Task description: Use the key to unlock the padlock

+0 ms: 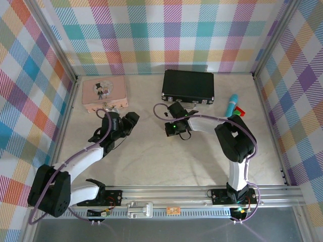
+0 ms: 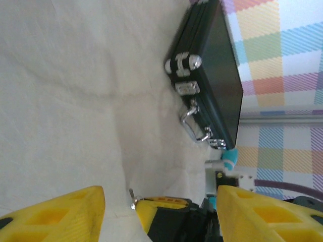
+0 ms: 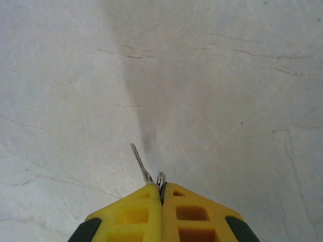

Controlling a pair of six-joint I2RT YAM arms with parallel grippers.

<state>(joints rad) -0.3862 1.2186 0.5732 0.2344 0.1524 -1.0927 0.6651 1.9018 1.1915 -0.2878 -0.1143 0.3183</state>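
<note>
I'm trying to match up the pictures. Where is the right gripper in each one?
Top: right gripper near the middle, just below the black case.
Left wrist: bottom middle, yellow tip, below the case.
Right wrist: bottom middle, pinching the key.
Shared landmark: the black case, in top and left wrist views.

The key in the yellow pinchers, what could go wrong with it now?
The right gripper is shut on the key with just its tips, and the key sticks out slanted, so it might twist or slip out. It is thin and tiny, so if it drops on the table it could be hard to pick up again.
</note>
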